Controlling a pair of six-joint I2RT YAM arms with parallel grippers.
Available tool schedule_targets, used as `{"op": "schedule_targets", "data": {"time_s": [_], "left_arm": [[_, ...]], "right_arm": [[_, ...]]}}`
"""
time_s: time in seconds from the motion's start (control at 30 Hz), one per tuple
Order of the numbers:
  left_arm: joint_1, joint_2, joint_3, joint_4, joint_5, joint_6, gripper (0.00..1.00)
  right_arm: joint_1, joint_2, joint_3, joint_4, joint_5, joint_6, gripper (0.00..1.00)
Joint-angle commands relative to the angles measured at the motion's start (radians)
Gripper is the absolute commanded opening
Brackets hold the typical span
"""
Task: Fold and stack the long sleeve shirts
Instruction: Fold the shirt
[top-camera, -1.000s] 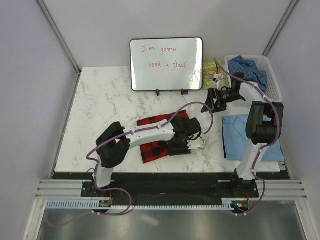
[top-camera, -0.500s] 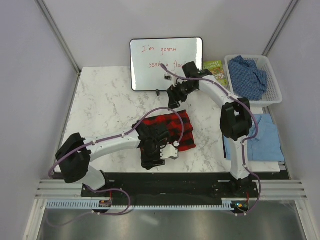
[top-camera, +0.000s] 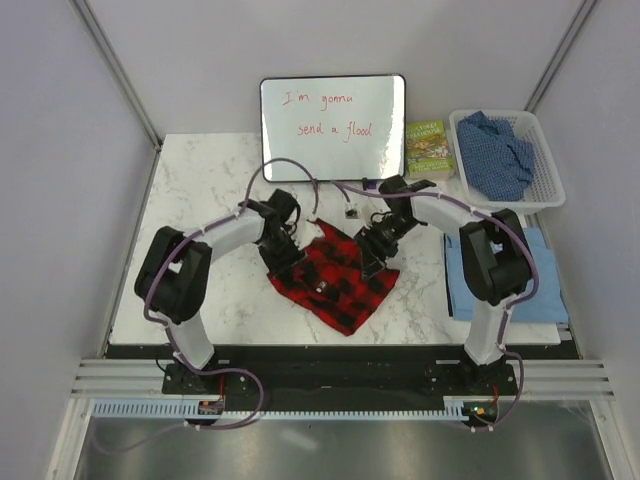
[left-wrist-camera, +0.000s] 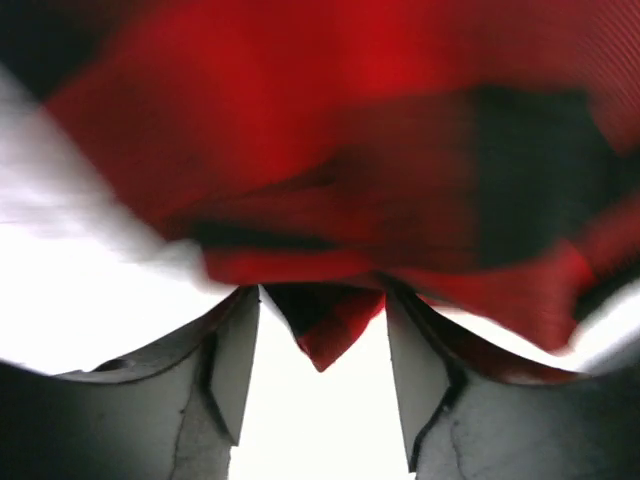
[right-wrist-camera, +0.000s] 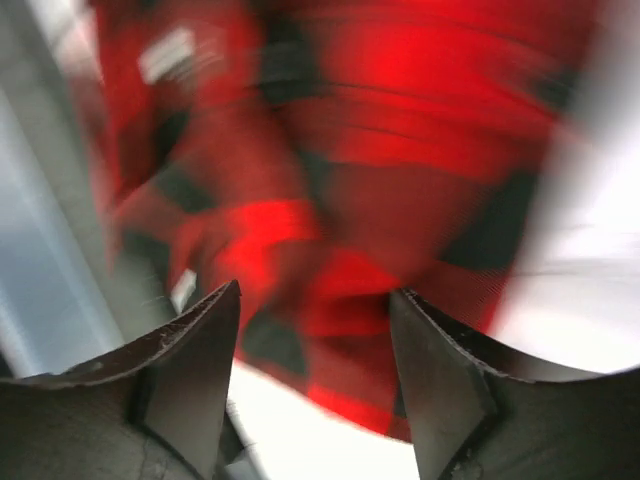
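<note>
Left gripper (top-camera: 285, 254) is seen at the left edge of the flannel (top-camera: 340, 290), its jaws part open around a fold of cloth. The flannel is spread on the table (top-camera: 200, 200), mid-table between both grippers. Right gripper (top-camera: 373, 257) is set on the flannel's right edge, jaws apart around cloth. Whether it grips cannot be told.

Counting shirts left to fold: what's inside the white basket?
A crumpled darker blue speckled shirt fills the white basket. Anything beneath it is covered, so cannot be seen.
</note>
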Motion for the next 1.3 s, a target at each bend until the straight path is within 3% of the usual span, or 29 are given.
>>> {"op": "schedule_targets", "data": {"time_s": [0.0, 0.03, 0.1, 0.27, 0.37, 0.53, 0.67, 0.87, 0.97, 1.07, 1.13, 1.27], "left_arm": [[0.167, 0.100, 0.242, 0.097, 0.024, -0.144, 0.64], [0.196, 0.115, 0.287, 0.078, 0.070, -0.214, 0.65], [0.271, 0.099, 0.356, 0.035, 0.214, -0.268, 0.68], [0.319, -0.009, 0.310, -0.100, 0.410, -0.371, 0.68], [0.322, -0.024, 0.229, -0.156, 0.512, -0.444, 0.65], [0.321, 0.019, 0.103, -0.183, 0.577, -0.520, 0.54], [0.319, 0.079, 0.088, -0.144, 0.577, -0.544, 0.48], [0.315, 0.299, 0.285, -0.116, 0.514, -0.537, 0.34], [0.275, 0.460, 0.517, -0.137, 0.509, -0.538, 0.26], [0.194, 0.603, 0.779, -0.180, 0.525, -0.535, 0.26], [0.164, 0.655, 0.963, -0.240, 0.575, -0.505, 0.31], [0.240, 0.586, 1.043, -0.207, 0.548, -0.550, 0.57]], "right_arm": [[0.142, -0.192, -0.078, -0.003, -0.277, 0.052, 0.72], [0.178, -0.214, -0.063, 0.008, -0.361, 0.078, 0.72], [0.179, -0.210, 0.014, 0.017, -0.365, 0.113, 0.72], [0.142, -0.171, 0.066, -0.013, -0.094, -0.031, 0.72], [0.137, -0.145, 0.024, -0.035, -0.012, -0.124, 0.66], [0.137, -0.151, -0.047, -0.035, 0.045, -0.178, 0.58], [0.157, -0.134, -0.113, 0.002, 0.032, -0.169, 0.53], [0.218, -0.114, -0.217, 0.084, -0.095, -0.077, 0.52], [0.321, -0.137, -0.271, 0.242, -0.153, 0.013, 0.53], [0.458, -0.145, -0.220, 0.441, -0.208, 0.203, 0.55], [0.504, -0.145, -0.131, 0.453, -0.216, 0.263, 0.59], [0.401, -0.194, 0.014, 0.413, -0.267, 0.331, 0.64]]}}
